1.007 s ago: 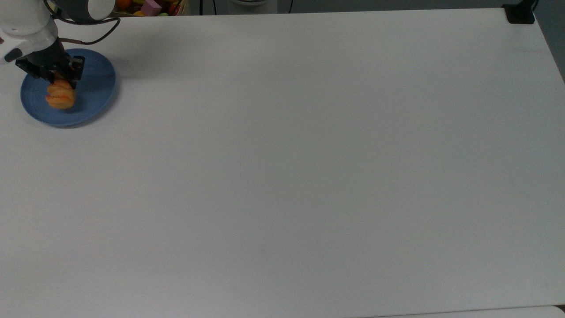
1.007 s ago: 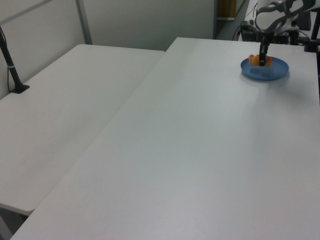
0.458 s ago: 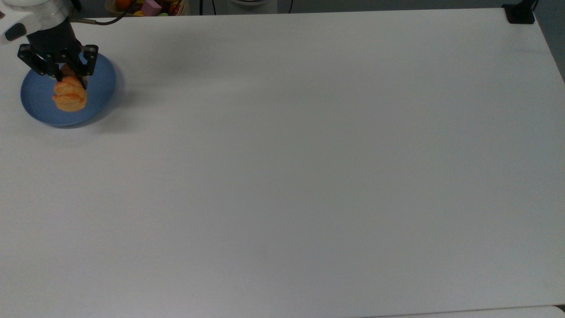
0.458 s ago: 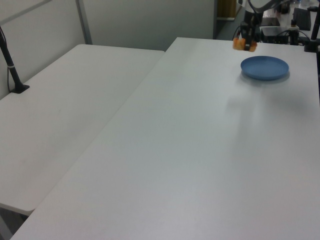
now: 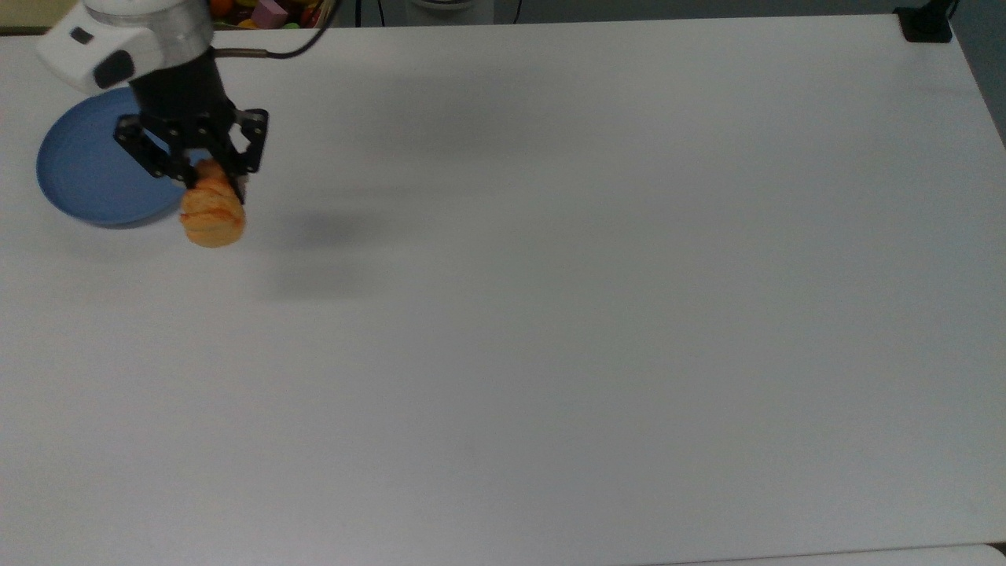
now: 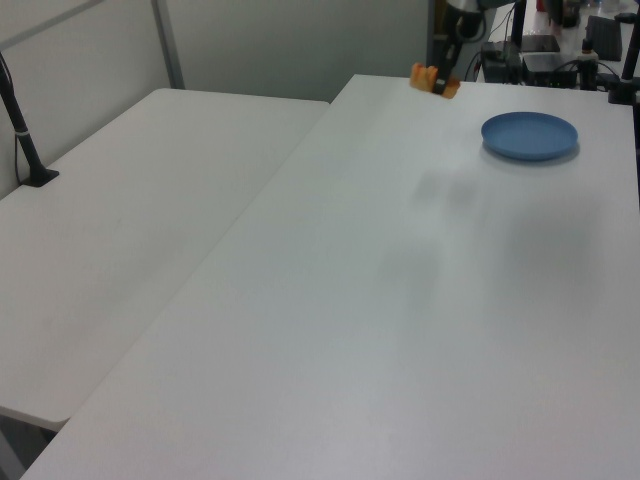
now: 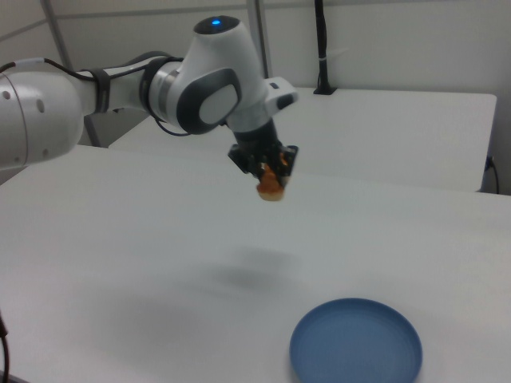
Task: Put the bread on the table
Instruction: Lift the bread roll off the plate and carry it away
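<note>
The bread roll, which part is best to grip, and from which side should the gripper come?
Grip the bread roll across its narrow middle, coming from above. It is oblong, so the short width fits between the fingers. The gripper holds it this way now, roll hanging below, high above the table.

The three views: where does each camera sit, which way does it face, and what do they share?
Top view: overhead, looking down on the table; the gripper holds the bread beside the plate.
Left view: from a far table end, looking along it; bread and plate lie far off.
Right view: raised, near the plate, facing the arm.
All share bread and plate.
</note>
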